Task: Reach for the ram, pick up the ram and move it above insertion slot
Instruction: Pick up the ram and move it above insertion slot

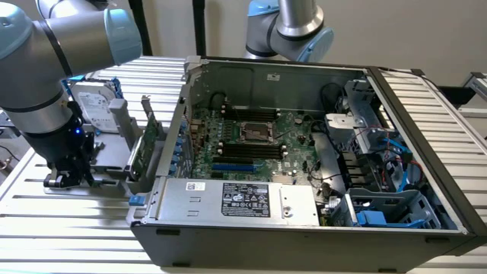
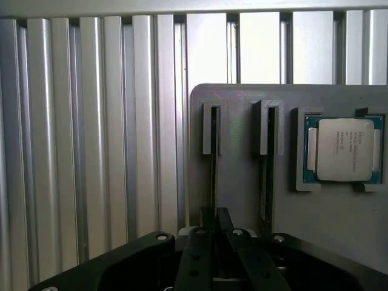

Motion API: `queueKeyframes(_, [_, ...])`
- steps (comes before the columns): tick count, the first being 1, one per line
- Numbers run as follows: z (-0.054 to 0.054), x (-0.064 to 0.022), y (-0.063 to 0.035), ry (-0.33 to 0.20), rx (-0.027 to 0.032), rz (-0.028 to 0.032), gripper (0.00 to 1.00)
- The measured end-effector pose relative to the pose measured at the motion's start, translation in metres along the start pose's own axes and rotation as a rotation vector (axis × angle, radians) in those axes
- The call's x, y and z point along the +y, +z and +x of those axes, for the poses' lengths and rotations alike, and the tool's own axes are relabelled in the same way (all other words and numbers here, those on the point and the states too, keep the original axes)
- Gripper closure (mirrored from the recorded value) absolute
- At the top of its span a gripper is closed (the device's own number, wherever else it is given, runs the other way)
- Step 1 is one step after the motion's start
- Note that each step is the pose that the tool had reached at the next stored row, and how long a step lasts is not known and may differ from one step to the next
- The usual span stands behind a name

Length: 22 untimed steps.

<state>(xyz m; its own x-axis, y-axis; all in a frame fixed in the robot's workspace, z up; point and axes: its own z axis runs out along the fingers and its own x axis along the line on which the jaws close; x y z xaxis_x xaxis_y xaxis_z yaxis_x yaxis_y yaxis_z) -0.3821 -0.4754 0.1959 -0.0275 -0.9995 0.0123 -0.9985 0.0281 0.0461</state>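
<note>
The ram [image 2: 213,159] stands edge-on in the left slot of a grey holder plate [image 2: 239,200], a thin dark-green strip running toward my fingers. My gripper [image 2: 215,215] sits at the ram's near end, its two black fingertips [image 2: 206,221] drawn close together on either side of the stick. In the exterior view the gripper [image 1: 67,178] is down at the holder, on the exterior view's left beside the open computer case. The motherboard's long black memory slots [image 1: 251,151] lie inside the case, near the processor socket [image 1: 255,132].
A second stick [image 2: 267,159] fills the neighbouring holder slot, and a processor chip [image 2: 344,150] rests in a pocket beside it. A green expansion card [image 1: 141,145] and a hard drive [image 1: 95,111] stand upright between my arm and the case wall [image 1: 181,123]. Another arm [image 1: 293,28] stands behind the case.
</note>
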Motion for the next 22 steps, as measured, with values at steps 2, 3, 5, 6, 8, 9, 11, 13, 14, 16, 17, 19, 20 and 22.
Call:
queueKeyframes(2, [0.0000, 0.0000, 0.0002, 0.000, -0.0002, 0.0001, 0.85])
queueKeyframes(3, [0.0000, 0.0000, 0.0002, 0.000, -0.0002, 0.0002, 0.85])
queueKeyframes(5, [0.0000, 0.0000, 0.0002, 0.000, 0.0000, 0.0001, 0.85])
queueKeyframes(6, [0.0000, 0.0000, 0.0002, 0.000, -0.0001, 0.0001, 0.86])
queueKeyframes(8, [0.0000, 0.0000, 0.0002, 0.000, -0.0002, 0.0001, 0.86])
queueKeyframes(9, [0.0000, 0.0000, 0.0002, 0.000, -0.0002, 0.0001, 0.86])
queueKeyframes(11, [0.0000, 0.0000, 0.0002, 0.000, -0.0002, 0.0001, 0.86])
queueKeyframes(13, [0.0000, 0.0000, 0.0002, 0.000, -0.0002, 0.0001, 0.86])
queueKeyframes(14, [0.0000, 0.0000, 0.0002, 0.000, -0.0002, 0.0001, 0.86])
queueKeyframes(16, [0.0000, 0.0000, 0.0002, -0.001, -0.0002, 0.0002, 0.86])
queueKeyframes(17, [0.0000, 0.0000, 0.0002, -0.002, -0.0001, 0.0003, 0.86])
queueKeyframes(19, [0.0000, 0.0000, 0.0002, -0.004, 0.0000, 0.0005, 0.86])
queueKeyframes(20, [0.0000, 0.0000, 0.0002, -0.007, 0.0000, 0.0007, 0.86])
queueKeyframes(22, [0.0000, 0.0000, 0.0002, -0.011, 0.0003, 0.0011, 0.86])
